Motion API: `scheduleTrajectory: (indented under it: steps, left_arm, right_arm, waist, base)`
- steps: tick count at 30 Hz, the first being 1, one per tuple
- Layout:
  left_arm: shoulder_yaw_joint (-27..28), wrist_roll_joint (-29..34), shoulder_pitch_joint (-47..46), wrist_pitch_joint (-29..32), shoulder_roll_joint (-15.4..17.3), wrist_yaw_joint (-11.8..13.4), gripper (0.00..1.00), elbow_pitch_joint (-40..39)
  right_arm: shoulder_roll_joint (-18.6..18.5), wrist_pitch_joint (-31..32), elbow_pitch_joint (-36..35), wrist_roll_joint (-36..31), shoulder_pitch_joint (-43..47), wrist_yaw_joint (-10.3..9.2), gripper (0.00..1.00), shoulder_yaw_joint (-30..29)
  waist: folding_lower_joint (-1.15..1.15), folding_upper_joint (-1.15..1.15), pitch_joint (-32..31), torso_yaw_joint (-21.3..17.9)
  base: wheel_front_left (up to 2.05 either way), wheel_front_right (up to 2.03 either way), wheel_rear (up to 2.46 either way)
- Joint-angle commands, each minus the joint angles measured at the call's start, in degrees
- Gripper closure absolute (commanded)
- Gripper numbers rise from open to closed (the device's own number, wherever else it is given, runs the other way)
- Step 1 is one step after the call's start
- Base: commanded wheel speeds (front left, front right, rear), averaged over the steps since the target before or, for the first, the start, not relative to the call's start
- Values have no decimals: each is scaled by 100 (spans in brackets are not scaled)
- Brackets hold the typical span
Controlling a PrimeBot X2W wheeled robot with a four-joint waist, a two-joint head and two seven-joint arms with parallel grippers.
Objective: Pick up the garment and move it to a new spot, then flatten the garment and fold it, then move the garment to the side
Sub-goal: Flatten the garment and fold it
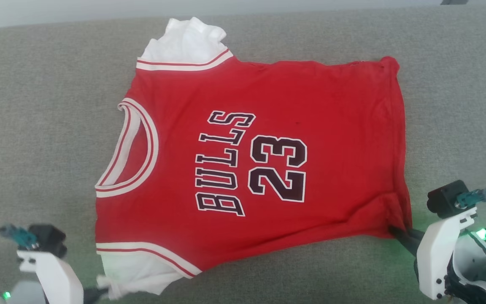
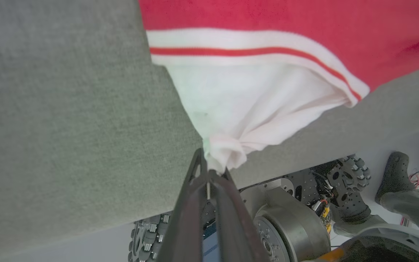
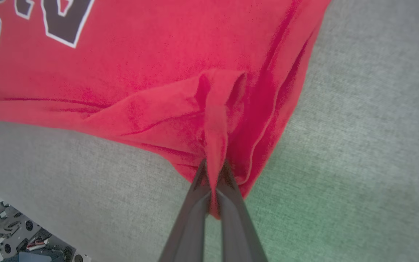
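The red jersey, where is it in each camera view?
Head view: jersey spread flat mid-picture on the grey fabric surface.
Left wrist view: top right, white sleeve pinched in the left gripper.
Right wrist view: upper left, hem corner pinched in the right gripper.
Shared landmark: the grey fabric surface.

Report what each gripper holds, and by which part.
Both hold the garment: the left gripper pinches the bunched tip of the near white sleeve, the right gripper a fold at the red hem corner.

Arms low, wide apart; left end effector, right end effector each pinched tight on garment.
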Motion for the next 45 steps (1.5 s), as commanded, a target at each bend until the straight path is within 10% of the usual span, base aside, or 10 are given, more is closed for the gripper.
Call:
scheduleTrajectory:
  steps: [1,16,30,41,44,45]
  left_arm:
    - [72,154,-141,-33,59,-14,100,-48]
    - [828,1329,-1865,433,206,-489,100,392]
    - [654,2052,-3253,1174,-1616,-1976,100,3454]
    - [337,1761,-3217,1806,-2469,-2462,100,5208]
    - [370,1649,-3274,1874,-2582,-2499,8,5448]
    - [362,1627,-3294,1928,-2601,-2507,0,5497]
  right_arm:
    - [92,13,-84,-71,52,-15,100,-98]
    - [957,-127,-366,-833,-717,-15,100,-744]
    - [1505,-319,1178,-1446,-2125,-15,100,-636]
    - [1787,-48,2040,-1547,-2549,-14,100,-381]
    - [1820,40,2136,-1598,-2609,-10,85,-386]
    - [1830,67,2148,-1607,-2612,-10,72,-386]
  waist:
    - [0,0,5,-29]
    - [0,0,169,-356]
    - [0,0,584,-364]
    - [0,0,743,-425]
    - [0,0,699,-427]
    - [0,0,674,-423]
  base:
    - [0,0,0]
    - [0,0,0]
    - [0,0,0]
    - [0,0,0]
    - [0,0,0]
    - [0,0,0]
